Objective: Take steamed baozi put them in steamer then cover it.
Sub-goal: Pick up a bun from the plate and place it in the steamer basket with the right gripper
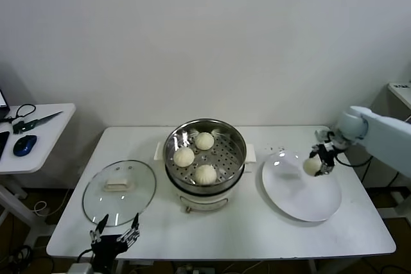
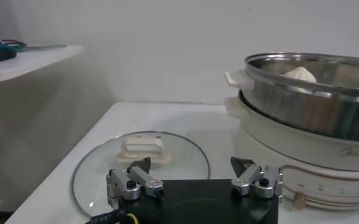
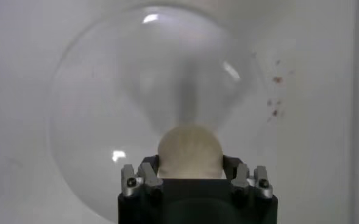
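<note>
Right gripper (image 1: 317,166) pinches one baozi (image 1: 312,166) above the plate (image 1: 302,200). Three baozi (image 1: 205,174) lie in the steamer (image 1: 205,155). Left gripper (image 1: 115,233) spread, parked beside the cover (image 1: 119,192)

From my remote station: three pale cream baozi (image 1: 198,156) sit on the shiny steel, hole-dotted tray of the steamer (image 1: 235,134), whose base is cream-white. At three o'clock of it, a fourth cream bun (image 1: 312,166) shows between the black-and-silver fingers of my right pincer (image 1: 319,163) over a plain white plate (image 1: 302,194). At nine o'clock lies the clear glass cover (image 1: 119,191), metal-rimmed with a cream handle. The counter (image 1: 257,229) is white, flecked with reddish-brown specks (image 3: 274,95). My left pincer (image 1: 115,234) is black and silver.
</note>
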`<state>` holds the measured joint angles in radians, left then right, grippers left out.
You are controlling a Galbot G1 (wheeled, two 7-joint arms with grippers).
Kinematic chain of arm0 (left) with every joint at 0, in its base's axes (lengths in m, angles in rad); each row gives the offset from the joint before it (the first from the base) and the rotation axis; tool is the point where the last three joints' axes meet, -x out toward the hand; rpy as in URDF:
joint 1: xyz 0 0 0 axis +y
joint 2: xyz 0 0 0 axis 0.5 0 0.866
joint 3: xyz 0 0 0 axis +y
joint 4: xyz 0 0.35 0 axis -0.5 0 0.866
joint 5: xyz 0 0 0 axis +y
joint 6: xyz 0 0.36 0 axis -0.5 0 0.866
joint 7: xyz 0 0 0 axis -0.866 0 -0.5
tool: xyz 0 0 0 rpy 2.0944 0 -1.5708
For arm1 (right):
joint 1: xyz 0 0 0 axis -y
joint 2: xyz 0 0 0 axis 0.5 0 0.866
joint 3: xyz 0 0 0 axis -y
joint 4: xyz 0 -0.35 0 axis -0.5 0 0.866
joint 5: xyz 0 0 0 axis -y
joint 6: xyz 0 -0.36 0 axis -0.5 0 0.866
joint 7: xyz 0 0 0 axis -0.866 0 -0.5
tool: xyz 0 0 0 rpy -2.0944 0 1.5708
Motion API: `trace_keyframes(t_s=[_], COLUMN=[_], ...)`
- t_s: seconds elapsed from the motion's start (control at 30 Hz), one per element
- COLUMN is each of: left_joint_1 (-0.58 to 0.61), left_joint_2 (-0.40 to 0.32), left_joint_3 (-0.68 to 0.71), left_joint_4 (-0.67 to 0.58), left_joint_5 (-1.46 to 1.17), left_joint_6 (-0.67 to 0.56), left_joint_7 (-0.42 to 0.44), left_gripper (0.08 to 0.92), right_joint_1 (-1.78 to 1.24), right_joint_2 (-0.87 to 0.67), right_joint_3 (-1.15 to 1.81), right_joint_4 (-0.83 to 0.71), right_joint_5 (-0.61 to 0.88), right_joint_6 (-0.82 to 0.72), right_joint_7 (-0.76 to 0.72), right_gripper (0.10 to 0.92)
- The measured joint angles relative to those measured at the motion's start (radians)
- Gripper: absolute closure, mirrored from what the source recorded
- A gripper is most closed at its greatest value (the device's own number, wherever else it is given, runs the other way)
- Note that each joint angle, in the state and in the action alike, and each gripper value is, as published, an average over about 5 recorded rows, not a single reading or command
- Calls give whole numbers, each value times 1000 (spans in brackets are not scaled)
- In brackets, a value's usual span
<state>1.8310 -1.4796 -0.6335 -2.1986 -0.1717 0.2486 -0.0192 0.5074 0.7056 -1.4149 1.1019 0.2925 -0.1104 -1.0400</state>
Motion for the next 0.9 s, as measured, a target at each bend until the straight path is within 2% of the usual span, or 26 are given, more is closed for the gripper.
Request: trace_keyframes(t_s=[0.23,0.47,0.67,0.9], left_joint_1=[-1,-4,-2,-1], left_joint_2=[8,11,14,17], left_joint_3=[0,-10,-19,-26], left_joint_4=[-11,-22,-25,-26], left_joint_5=[-5,-17,-22,-28], left_joint_6=[2,6,7,9], left_joint_7=[1,1,1,1], left_gripper=[177,177,177,177], right_joint_1=[273,380,359,286], right_joint_2=[97,233,352,439], right_joint_3=[-147,-186,-196,-208], right_joint_4=[125,196,203,174], right_joint_5=[214,396,458,454], right_joint_6=[-54,-131,-181,-206], right_joint_7=[-1,42,88,120], right_gripper=[341,344,338,340])
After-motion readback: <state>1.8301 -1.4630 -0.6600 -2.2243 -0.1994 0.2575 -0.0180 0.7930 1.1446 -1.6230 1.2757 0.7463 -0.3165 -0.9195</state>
